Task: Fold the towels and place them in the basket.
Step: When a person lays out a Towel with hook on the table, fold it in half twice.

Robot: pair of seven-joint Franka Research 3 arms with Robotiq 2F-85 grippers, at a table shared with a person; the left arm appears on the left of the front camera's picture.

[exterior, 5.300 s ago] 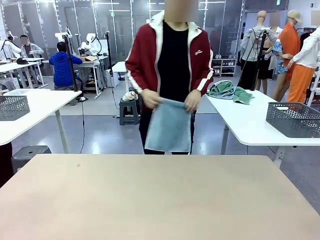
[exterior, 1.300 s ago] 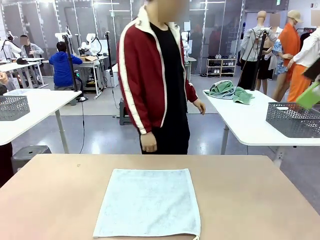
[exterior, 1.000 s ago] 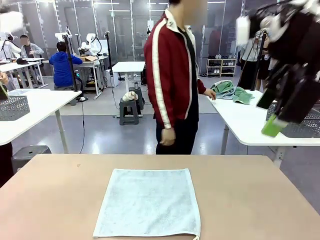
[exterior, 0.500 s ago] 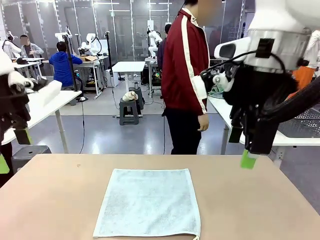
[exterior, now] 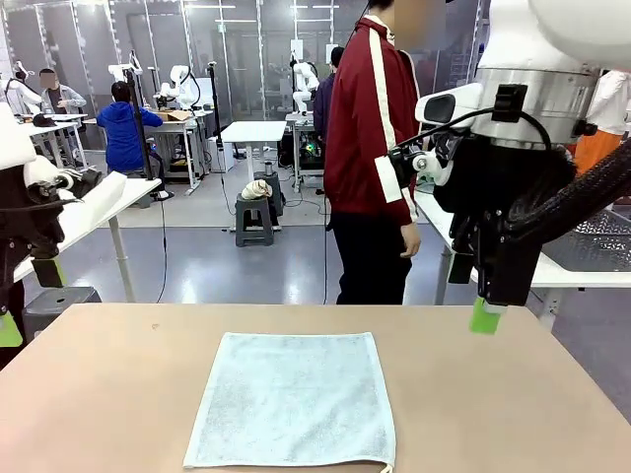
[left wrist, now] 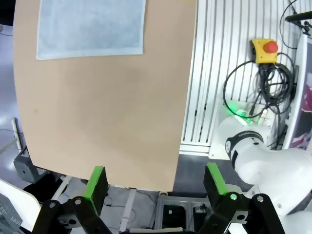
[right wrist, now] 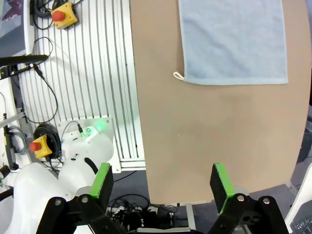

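A pale blue-grey towel [exterior: 291, 399] lies spread flat and unfolded on the tan worktop [exterior: 99, 394], midway between its left and right edges and closer to the far edge than to the robot's, with a small loop [right wrist: 176, 75] sticking out from the corner nearest the right arm. The left gripper [left wrist: 155, 175] hangs in the air over the worktop's left edge, jaws wide apart and empty. The right gripper [right wrist: 162, 175] hangs over the right edge, its green pads just as far apart, with nothing between them. Both are well clear of the towel. At the far edge stands a person [exterior: 370, 148] in a red jacket with white stripes, turned side-on. The dark lattice basket [exterior: 603, 241] sits on a separate white table behind the right arm, partly hidden by it.
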